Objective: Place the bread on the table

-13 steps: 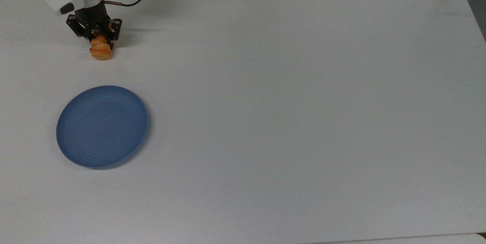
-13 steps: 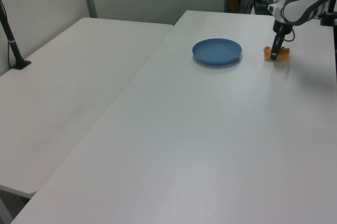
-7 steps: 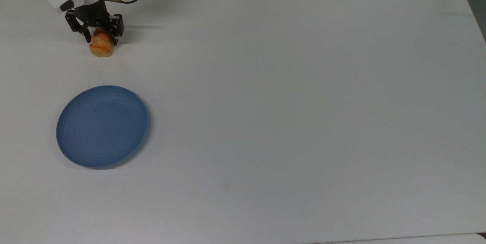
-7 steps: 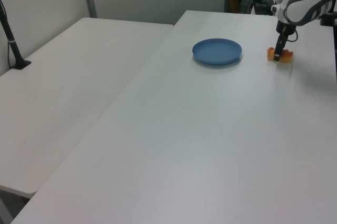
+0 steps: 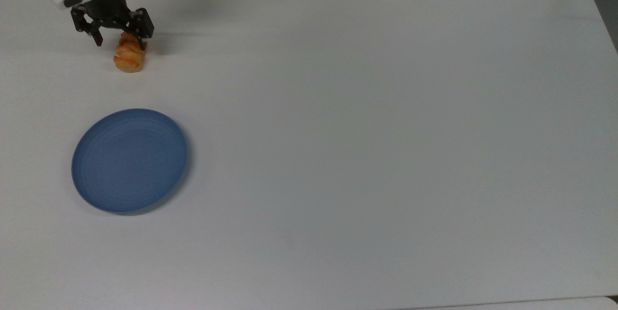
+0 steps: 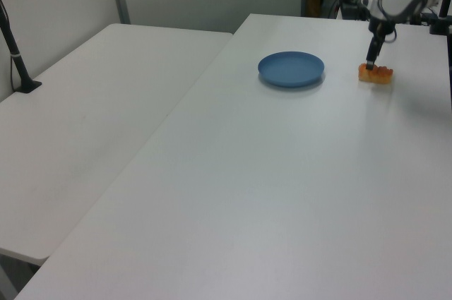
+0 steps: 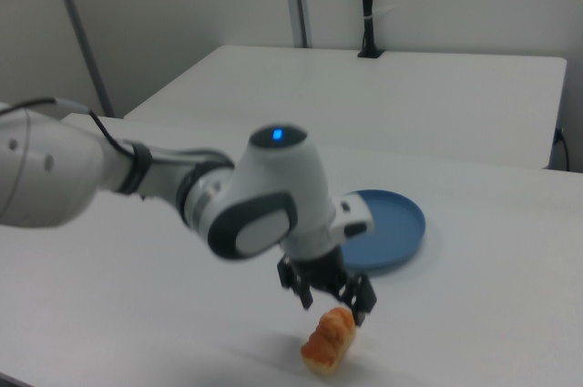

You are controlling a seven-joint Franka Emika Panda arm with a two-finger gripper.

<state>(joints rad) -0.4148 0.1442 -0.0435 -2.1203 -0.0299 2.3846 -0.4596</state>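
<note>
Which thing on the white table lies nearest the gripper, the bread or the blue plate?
The bread: it lies right under the open gripper near the table's far edge in the top view, while the blue plate sits well apart, empty.

arm: glossy white shells, grey joint bands | blue light | black cable | pincer (image 5: 120, 40): black
</note>
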